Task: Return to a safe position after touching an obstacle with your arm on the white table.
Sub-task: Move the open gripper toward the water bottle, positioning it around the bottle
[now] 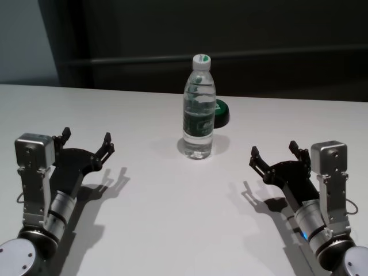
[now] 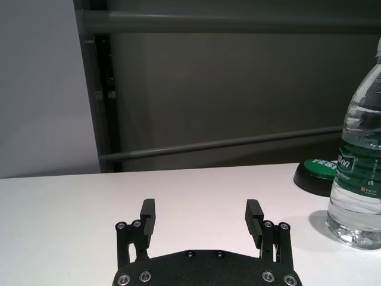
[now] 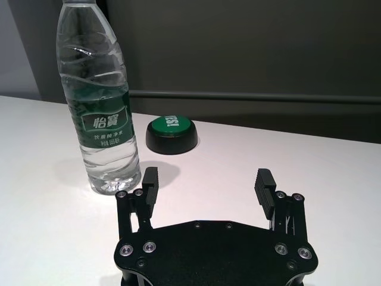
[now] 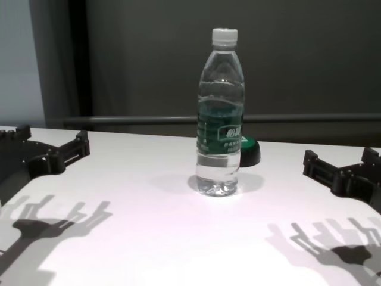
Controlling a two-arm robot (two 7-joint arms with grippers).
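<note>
The obstacle, a tall clear water bottle (image 1: 199,109) with a white cap and dark green label, stands upright near the middle of the white table (image 1: 161,218). It also shows in the chest view (image 4: 220,113), the left wrist view (image 2: 360,161) and the right wrist view (image 3: 98,101). My left gripper (image 1: 86,141) hovers open over the table's left side, well clear of the bottle, with nothing between its fingers (image 2: 147,215). On the right side my right gripper (image 1: 275,154) is open and empty too, apart from the bottle, its fingers (image 3: 262,183) spread wide.
A small black dome with a green top (image 1: 222,112) sits just behind and to the right of the bottle, also visible as the dome (image 3: 172,134). A dark wall with a horizontal rail runs behind the table's far edge.
</note>
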